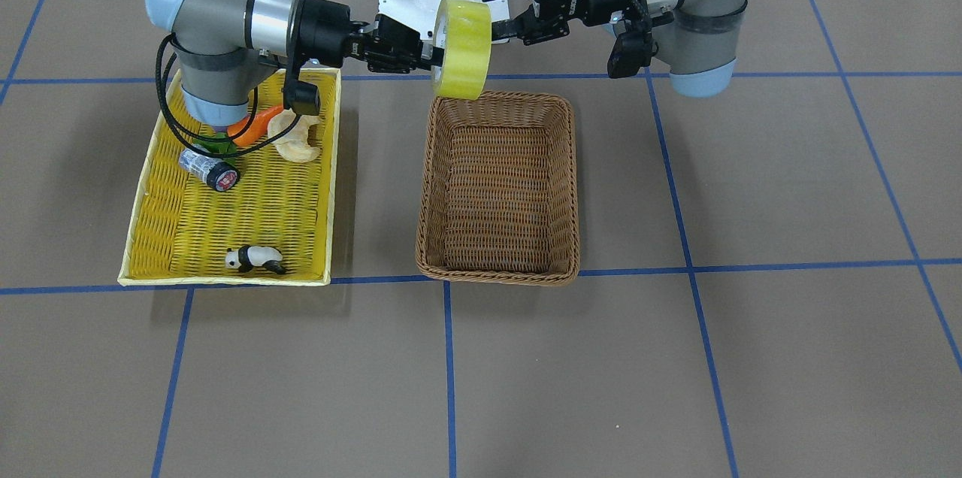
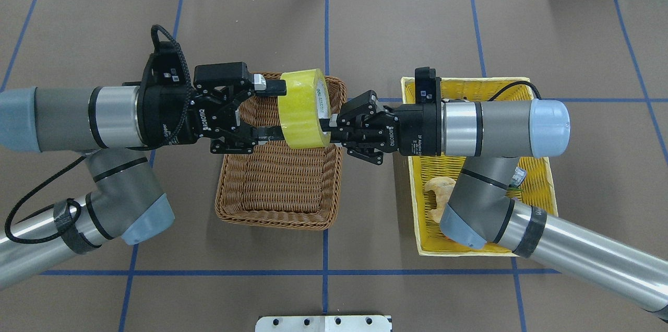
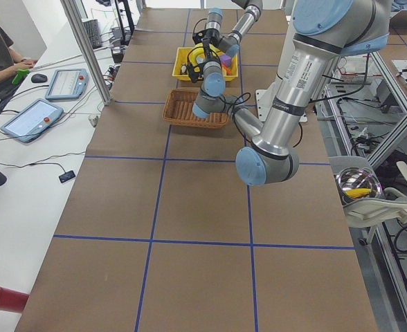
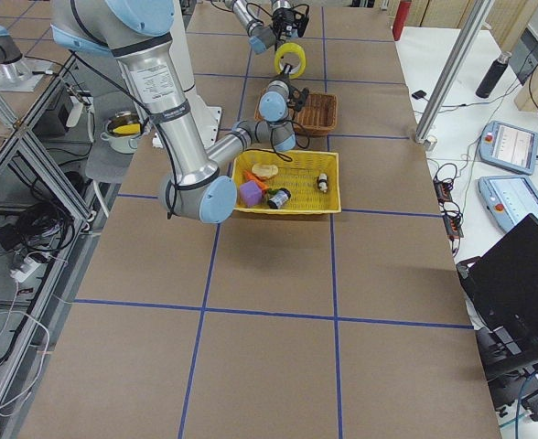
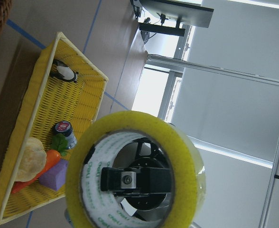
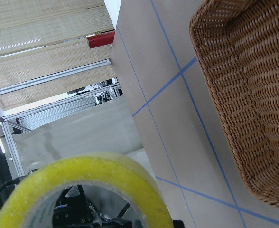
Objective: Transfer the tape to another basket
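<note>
From the operators' side, the right gripper (image 1: pixel 430 57) is pinching the wide roll of translucent yellow packing tape (image 1: pixel 462 49), holding it on edge in the air over the robot-side end of the rectangular brown wicker basket (image 1: pixel 496 275). From overhead, the left gripper (image 2: pixel 279 111) is hovering at the roll's other face, fingers (image 2: pixel 269 85) spread wide.

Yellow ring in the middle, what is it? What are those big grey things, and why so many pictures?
Those are two robot arms. The ring is a roll of tape. The right fingers pinch its wall and hold it in the air over the brown basket. The left fingers are spread open at its other side. The yellow tray holds a toy panda and more. Cameras look from above, in front, both table ends and each wrist.
</note>
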